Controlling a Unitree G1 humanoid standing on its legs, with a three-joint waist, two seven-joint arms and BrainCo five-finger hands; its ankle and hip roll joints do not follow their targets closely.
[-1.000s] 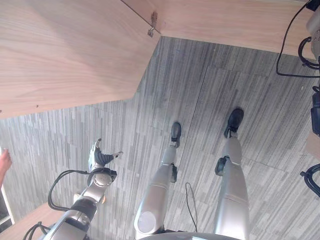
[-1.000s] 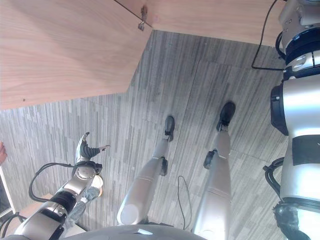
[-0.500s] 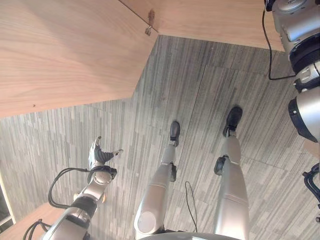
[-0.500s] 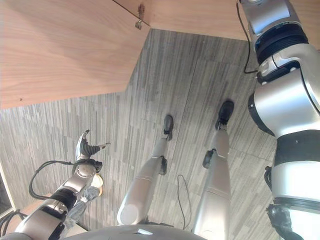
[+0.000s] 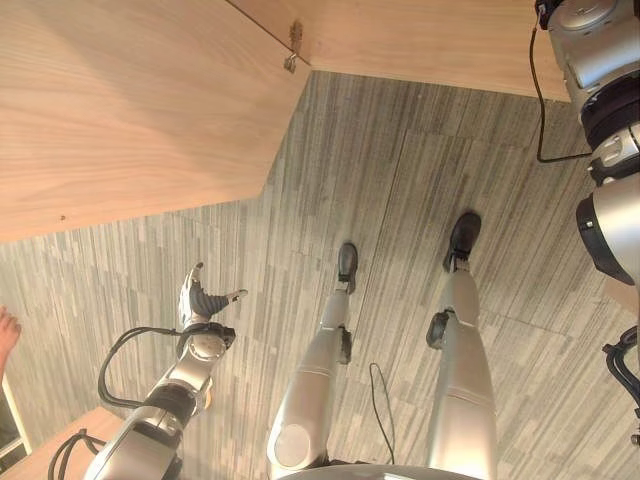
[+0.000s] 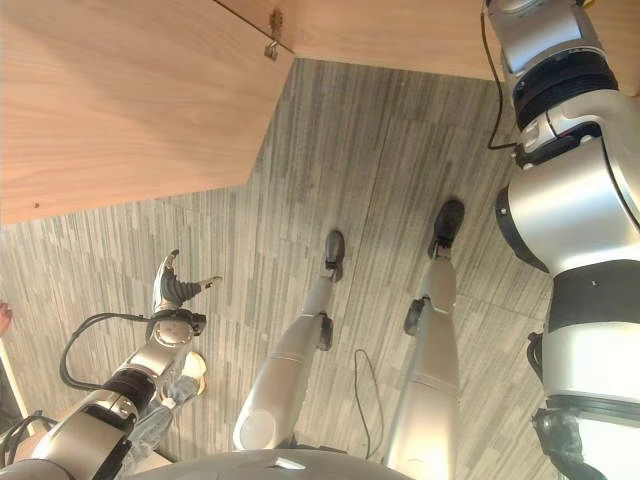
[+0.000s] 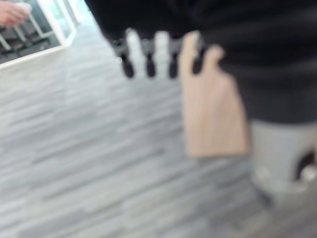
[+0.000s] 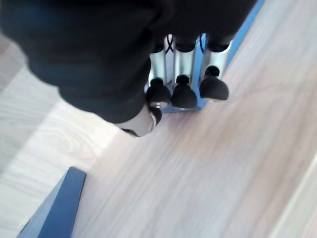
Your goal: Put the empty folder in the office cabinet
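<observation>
In the right wrist view my right hand (image 8: 184, 91) is shut, its dark-tipped fingers curled over the edge of a blue folder (image 8: 199, 59) that lies against a pale wooden cabinet surface (image 8: 208, 168). Another blue corner (image 8: 54, 208) shows lower down on the same wood. In the eye views the wooden cabinet panel (image 5: 130, 110) stands at the upper left, with a small metal fitting (image 5: 291, 62) at its corner. My left hand (image 5: 203, 298) hangs low over the grey floor, open and holding nothing.
Grey striped carpet (image 5: 400, 180) covers the floor in front of the cabinet. A person's hand (image 5: 6, 332) shows at the left edge. A light wooden surface (image 5: 50, 450) sits at the lower left corner, beside my left arm.
My right arm has moved further into view at the right side. The picture has shifted slightly. A person's hand, out of view half a second ago, shows again at the left edge.
</observation>
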